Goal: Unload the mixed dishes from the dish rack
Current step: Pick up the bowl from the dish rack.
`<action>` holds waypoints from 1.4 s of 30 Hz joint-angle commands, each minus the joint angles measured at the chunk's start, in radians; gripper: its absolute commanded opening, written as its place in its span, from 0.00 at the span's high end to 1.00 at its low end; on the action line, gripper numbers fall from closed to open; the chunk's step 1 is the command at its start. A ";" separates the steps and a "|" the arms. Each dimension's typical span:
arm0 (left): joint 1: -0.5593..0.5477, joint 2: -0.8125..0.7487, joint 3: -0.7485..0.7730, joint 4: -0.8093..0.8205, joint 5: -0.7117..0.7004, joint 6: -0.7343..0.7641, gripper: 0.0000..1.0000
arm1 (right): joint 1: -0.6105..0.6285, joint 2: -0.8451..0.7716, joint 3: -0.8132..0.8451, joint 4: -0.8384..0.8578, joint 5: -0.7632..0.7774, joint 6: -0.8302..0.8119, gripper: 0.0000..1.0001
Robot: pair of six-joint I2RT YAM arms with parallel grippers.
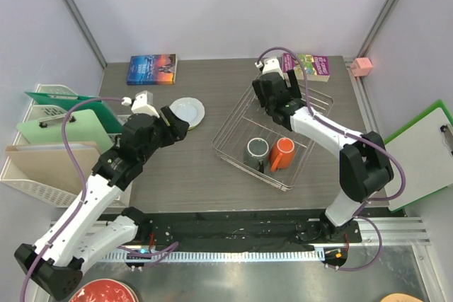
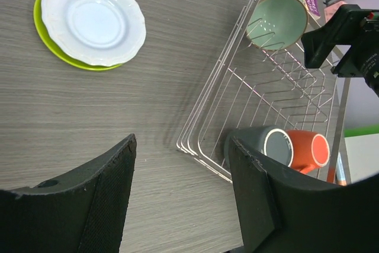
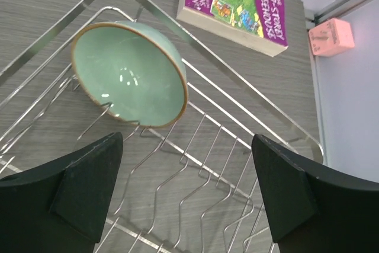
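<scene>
The silver wire dish rack [image 1: 230,124] sits right of centre. In it lie a grey metallic mug [image 1: 256,151] and an orange handled mug [image 1: 282,153] side by side at the near end. A pale mint-green bowl [image 3: 130,72] leans on its side in the far corner of the rack [image 3: 278,117]. My right gripper [image 1: 276,100] hovers open and empty above the rack, just near of the bowl. A light grey plate [image 2: 93,19] lies on the lime-green plate [image 2: 47,42] on the table, left of the rack [image 2: 204,108]. My left gripper [image 1: 178,127] is open and empty beside that stack.
A blue book [image 1: 152,68] lies at the back left, and a purple book [image 1: 315,66] and a pink box [image 1: 362,66] at the back right. White file trays [image 1: 42,175] with clipboards stand at the left. A clipboard [image 1: 425,150] lies right, and a red plate [image 1: 102,292] at the near edge.
</scene>
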State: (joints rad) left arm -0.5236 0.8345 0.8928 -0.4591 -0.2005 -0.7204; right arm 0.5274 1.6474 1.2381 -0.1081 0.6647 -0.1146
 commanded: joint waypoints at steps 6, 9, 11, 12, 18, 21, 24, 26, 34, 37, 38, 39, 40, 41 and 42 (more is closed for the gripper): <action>-0.003 -0.041 -0.035 0.023 -0.028 0.056 0.37 | -0.070 0.018 -0.089 0.438 -0.105 -0.183 0.12; -0.003 -0.035 -0.038 0.014 -0.031 0.064 0.37 | -0.090 0.057 -0.072 0.427 -0.149 -0.175 0.16; -0.003 -0.034 -0.045 0.010 -0.034 0.062 0.36 | -0.093 0.089 -0.065 0.418 -0.166 -0.159 0.16; -0.003 -0.034 -0.052 0.011 -0.036 0.061 0.36 | -0.095 0.097 -0.066 0.418 -0.178 -0.152 0.17; -0.003 -0.034 -0.064 0.022 -0.046 0.068 0.36 | -0.095 0.149 -0.088 0.456 -0.208 -0.131 0.20; -0.003 -0.018 -0.066 0.022 -0.047 0.068 0.36 | -0.099 0.189 -0.078 0.472 -0.203 -0.145 0.24; -0.003 -0.006 -0.069 0.020 -0.045 0.065 0.36 | -0.099 0.218 -0.065 0.493 -0.192 -0.155 0.34; -0.003 -0.005 -0.074 0.020 -0.045 0.064 0.36 | -0.099 0.232 -0.055 0.496 -0.180 -0.163 0.46; -0.003 0.003 -0.083 0.025 -0.050 0.067 0.36 | -0.099 0.258 -0.042 0.544 -0.123 -0.211 0.68; -0.003 0.012 -0.083 0.023 -0.040 0.061 0.36 | -0.099 0.261 -0.040 0.542 -0.108 -0.209 0.74; -0.003 0.020 -0.081 0.022 -0.039 0.053 0.36 | -0.098 0.252 -0.043 0.550 -0.103 -0.201 0.80; -0.003 0.025 -0.080 0.022 -0.027 0.047 0.37 | -0.098 0.247 -0.052 0.556 -0.097 -0.198 0.81; -0.003 0.031 -0.080 0.025 -0.022 0.041 0.36 | -0.099 0.241 -0.057 0.564 -0.096 -0.195 0.84; -0.003 0.043 -0.078 0.025 -0.016 0.027 0.37 | -0.099 0.233 -0.060 0.573 -0.091 -0.195 0.88; -0.003 0.051 -0.075 0.027 -0.007 0.019 0.38 | -0.099 0.221 -0.065 0.576 -0.079 -0.192 0.90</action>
State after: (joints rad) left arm -0.5236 0.8623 0.8108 -0.4618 -0.2253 -0.6762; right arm 0.4217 1.8988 1.1641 0.3927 0.5671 -0.3252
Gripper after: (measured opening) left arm 0.630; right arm 0.146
